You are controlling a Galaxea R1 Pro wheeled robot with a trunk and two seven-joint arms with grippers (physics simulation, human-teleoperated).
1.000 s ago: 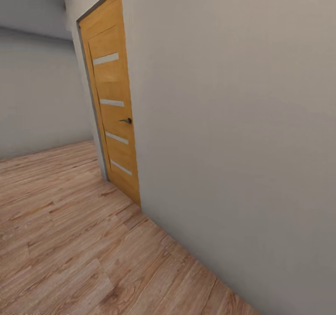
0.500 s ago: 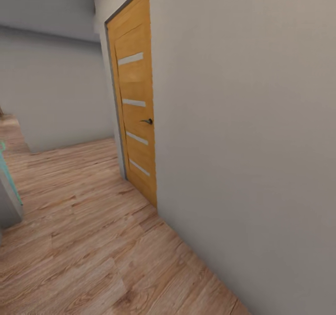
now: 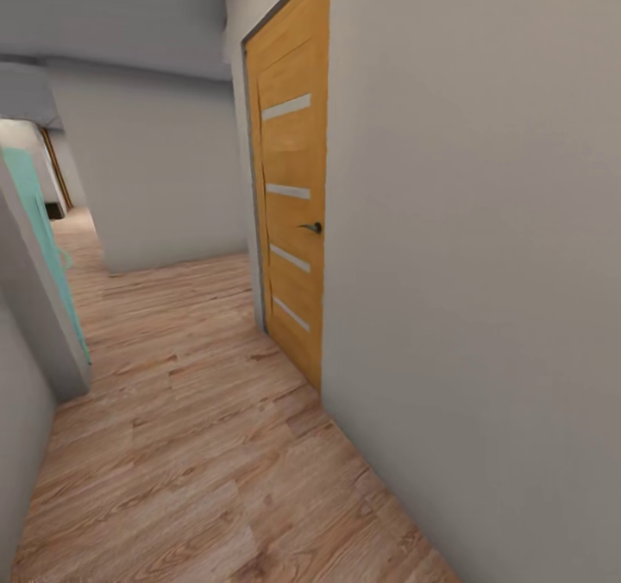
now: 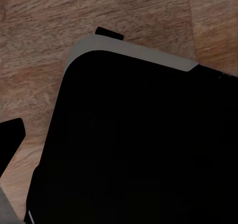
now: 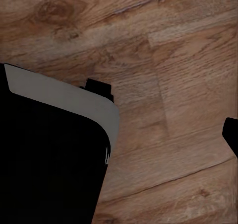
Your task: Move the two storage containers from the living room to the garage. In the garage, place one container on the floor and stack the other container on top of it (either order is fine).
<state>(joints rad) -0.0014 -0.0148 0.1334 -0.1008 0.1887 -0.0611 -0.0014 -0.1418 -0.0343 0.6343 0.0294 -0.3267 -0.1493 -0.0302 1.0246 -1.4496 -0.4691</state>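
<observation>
The two storage containers are out of view. I am in a corridor with a light wood plank floor (image 3: 198, 445). In the left wrist view one dark fingertip (image 4: 11, 138) of the left gripper stands at the picture's edge over the planks, with nothing against it. In the right wrist view one dark fingertip (image 5: 232, 134) of the right gripper also hangs over bare planks. Both grippers look open and hold nothing. My own black, grey-rimmed base (image 4: 139, 144) sits below the left one and my base (image 5: 44, 154) below the right one.
A plain grey wall (image 3: 483, 264) runs close along my right, with a shut orange wooden door (image 3: 293, 212) and its dark handle (image 3: 312, 228). A grey wall corner (image 3: 34, 324) with a teal panel (image 3: 43, 238) stands at the left. The corridor runs ahead to a far wall (image 3: 155, 178).
The head camera has swung left: the door sits further right in the picture, and the left wall corner, the teal panel and a side passage have come into view.
</observation>
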